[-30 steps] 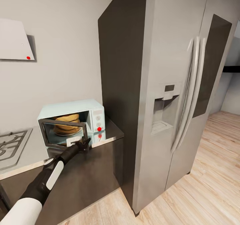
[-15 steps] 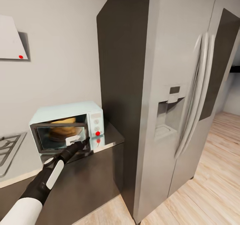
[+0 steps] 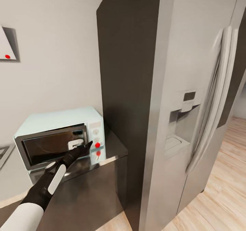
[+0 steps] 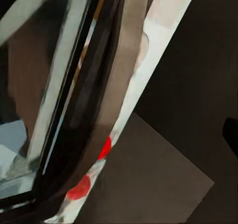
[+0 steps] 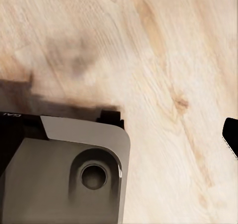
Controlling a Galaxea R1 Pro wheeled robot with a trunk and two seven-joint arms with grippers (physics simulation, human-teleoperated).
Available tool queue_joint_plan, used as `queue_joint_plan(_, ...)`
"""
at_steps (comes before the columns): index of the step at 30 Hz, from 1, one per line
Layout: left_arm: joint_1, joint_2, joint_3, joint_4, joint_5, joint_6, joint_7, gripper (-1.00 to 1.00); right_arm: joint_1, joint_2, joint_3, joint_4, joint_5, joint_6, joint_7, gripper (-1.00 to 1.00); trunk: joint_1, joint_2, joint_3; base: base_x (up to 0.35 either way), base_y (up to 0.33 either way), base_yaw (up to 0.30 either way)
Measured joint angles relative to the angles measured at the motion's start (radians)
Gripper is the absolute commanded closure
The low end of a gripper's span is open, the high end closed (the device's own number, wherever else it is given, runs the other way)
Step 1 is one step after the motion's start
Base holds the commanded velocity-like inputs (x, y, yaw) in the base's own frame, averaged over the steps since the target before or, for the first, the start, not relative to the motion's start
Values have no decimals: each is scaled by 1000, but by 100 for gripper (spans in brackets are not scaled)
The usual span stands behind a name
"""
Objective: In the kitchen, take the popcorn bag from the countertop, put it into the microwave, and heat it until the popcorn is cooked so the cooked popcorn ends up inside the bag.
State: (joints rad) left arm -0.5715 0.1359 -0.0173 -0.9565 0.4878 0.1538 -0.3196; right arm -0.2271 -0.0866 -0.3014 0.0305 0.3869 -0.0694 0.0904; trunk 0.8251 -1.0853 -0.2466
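Microwave [image 3: 58,135] door now shut, left fingers [image 3: 86,147] against it.

Left arm [image 3: 51,181] outstretched forward, claw [image 3: 83,148] narrow at its tip

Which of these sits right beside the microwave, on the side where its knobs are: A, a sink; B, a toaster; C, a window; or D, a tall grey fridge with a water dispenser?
D: in the head view the microwave stands on the countertop with its knob panel next to the dark side wall of the tall grey fridge, whose door has a water dispenser.
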Motion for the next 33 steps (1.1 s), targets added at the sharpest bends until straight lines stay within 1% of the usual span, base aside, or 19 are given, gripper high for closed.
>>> queue_joint_plan(5, 1, 0, 0, 0, 0, 0, 0, -100, 0, 0, 0, 0, 0, -1, 0, -100, 0, 0, 0, 211, 0, 0)
queue_joint_plan(15, 0, 0, 0, -1, 0, 0, 3, -100, 0, 0, 0, 0, 0, -1, 0, -100, 0, 0, 0, 23, 0, 0)
queue_joint_plan(21, 0, 0, -1, 0, 0, 0, 0, -100, 0, 0, 0, 0, 0, -1, 0, -100, 0, 0, 0, 120, 0, 0)
queue_joint_plan(22, 2, 0, -2, -1, 5, 0, -6, -100, 0, 0, 0, 0, 0, -1, 0, -100, 0, -1, 0, 41, 0, 0)
queue_joint_plan(29, 9, -1, -1, -1, 2, -1, -4, -100, 0, 0, 0, 0, 0, 0, 0, -100, 0, 0, 0, -6, 0, 0)
queue_joint_plan(30, 4, -2, -3, 0, -6, 1, 1, -100, 0, 0, 0, 0, 0, 0, 0, -100, 1, 0, 0, -201, 0, 0)
queue_joint_plan(31, 0, -4, 0, -2, 1, 3, 10, -100, 0, 0, 0, 0, 0, 0, 0, -100, 1, 0, 0, -271, 0, 0)
queue_joint_plan(33, 0, -10, 0, -3, 3, 9, 34, -100, 0, 0, 0, 0, 0, 1, 0, -100, 1, 0, 0, -314, 0, 0)
